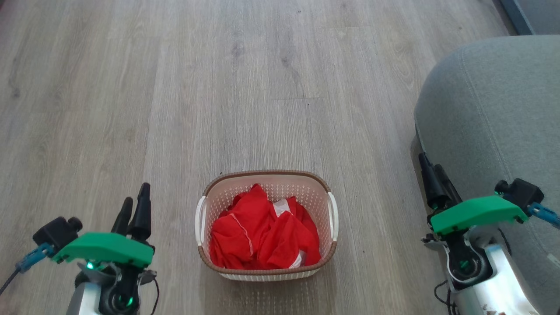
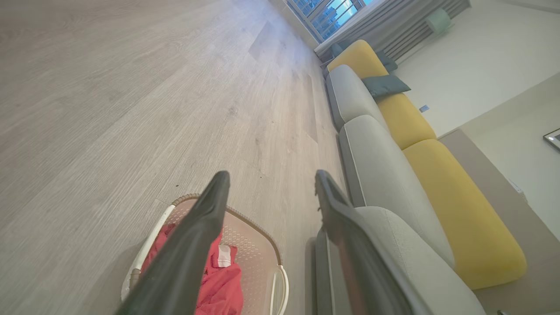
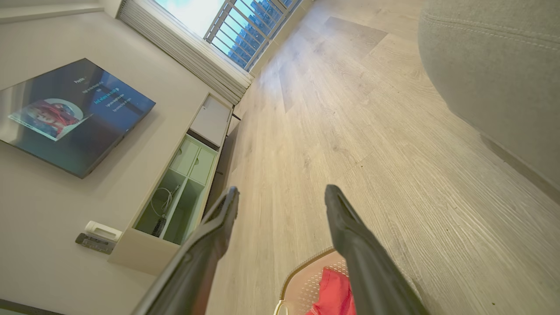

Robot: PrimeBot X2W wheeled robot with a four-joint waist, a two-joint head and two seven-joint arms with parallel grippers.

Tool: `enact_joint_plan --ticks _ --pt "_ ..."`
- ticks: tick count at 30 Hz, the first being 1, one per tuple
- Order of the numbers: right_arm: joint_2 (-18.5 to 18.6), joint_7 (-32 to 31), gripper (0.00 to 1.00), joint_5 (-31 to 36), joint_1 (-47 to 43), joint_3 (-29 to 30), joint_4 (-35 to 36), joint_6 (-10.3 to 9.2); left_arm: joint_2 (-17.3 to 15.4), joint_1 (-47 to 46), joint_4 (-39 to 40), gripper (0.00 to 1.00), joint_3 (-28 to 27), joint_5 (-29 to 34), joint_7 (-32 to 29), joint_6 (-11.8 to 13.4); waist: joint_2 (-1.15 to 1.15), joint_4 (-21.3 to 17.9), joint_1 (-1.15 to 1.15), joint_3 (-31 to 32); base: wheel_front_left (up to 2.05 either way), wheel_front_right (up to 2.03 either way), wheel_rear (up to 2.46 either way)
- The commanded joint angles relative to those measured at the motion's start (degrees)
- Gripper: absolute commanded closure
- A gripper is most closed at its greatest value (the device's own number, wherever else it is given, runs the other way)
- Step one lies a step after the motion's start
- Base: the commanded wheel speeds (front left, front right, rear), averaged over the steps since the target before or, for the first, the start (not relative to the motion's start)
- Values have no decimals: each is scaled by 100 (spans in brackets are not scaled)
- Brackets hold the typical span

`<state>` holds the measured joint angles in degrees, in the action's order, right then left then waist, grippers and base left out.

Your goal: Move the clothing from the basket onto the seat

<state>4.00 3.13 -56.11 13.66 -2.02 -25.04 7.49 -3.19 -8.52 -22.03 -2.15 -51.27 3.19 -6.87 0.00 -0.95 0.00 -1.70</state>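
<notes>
Red clothing: heaped inside the basket ahead of you.
Seat: at your right.
Left gripper: fingers apart.
Right gripper: fingers apart, beside the seat.

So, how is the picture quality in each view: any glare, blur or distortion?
Head view: even, soft light; the clothing and basket are sharp. Left wrist view: wide-angle bending, the near left fingers soft, hazy glare on the floor by the window. Right wrist view: the window is partly washed out.

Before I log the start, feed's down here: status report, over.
Left gripper and right gripper: jaws open, empty. Clothing bunched in basket, untouched. Seat at right, nothing in the way.
</notes>
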Motion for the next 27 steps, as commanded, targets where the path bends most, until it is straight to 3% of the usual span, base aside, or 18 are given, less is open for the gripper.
enact_joint_plan --ticks 1,27 --pt "104 81 0 214 391 -94 174 0 -133 -376 195 0 -81 234 89 -28 0 -3 0 -1 0 0 0" --pt "210 523 0 1995 857 -380 36 0 -158 -753 248 0 -144 2120 524 -41 0 -31 0 -50 0 0 0"
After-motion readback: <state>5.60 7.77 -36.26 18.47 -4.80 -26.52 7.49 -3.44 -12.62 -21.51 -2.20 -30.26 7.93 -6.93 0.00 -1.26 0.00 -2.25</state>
